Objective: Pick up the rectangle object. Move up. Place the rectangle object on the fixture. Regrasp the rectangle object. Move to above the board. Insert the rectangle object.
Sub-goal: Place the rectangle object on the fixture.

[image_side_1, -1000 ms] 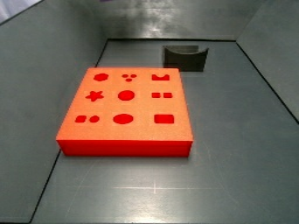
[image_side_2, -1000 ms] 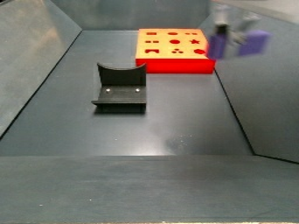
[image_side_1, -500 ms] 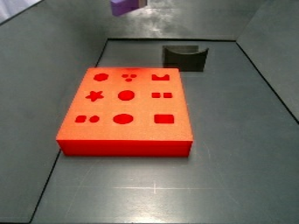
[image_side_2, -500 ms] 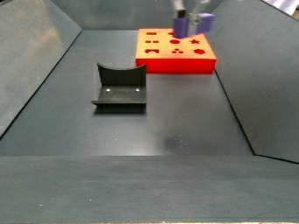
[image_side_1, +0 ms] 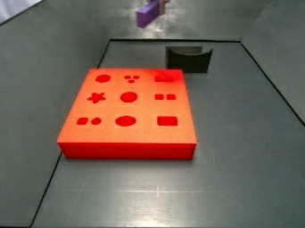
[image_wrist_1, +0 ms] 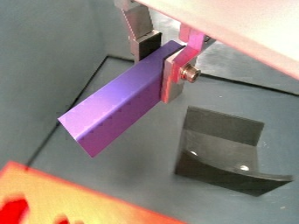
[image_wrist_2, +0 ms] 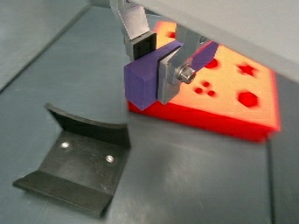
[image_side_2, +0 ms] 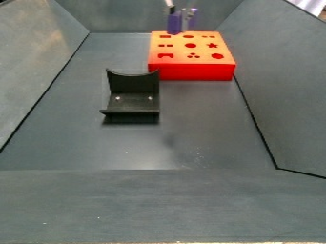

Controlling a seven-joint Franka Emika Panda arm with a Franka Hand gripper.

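My gripper point(image_wrist_1: 163, 54) is shut on the purple rectangle object point(image_wrist_1: 117, 107), which also shows in a wrist view point(image_wrist_2: 149, 77). It hangs high in the air in both side views point(image_side_1: 148, 12) point(image_side_2: 182, 15). The red board point(image_side_1: 128, 111) with shape cutouts lies flat on the floor; it also shows in a side view point(image_side_2: 192, 53) and in a wrist view point(image_wrist_2: 222, 92). The dark fixture point(image_side_2: 130, 94) stands on the floor apart from the board, and shows in both wrist views point(image_wrist_1: 225, 150) point(image_wrist_2: 76, 163) and in a side view point(image_side_1: 188, 58). The gripper holds the block between the fixture and the board, above the board's edge.
Grey sloping walls point(image_side_2: 38, 67) enclose the dark floor point(image_side_2: 166, 143) on all sides.
The gripper with the purple block has moved sideways at height, further toward the board's fixture-side edge. The board and fixture have not moved.
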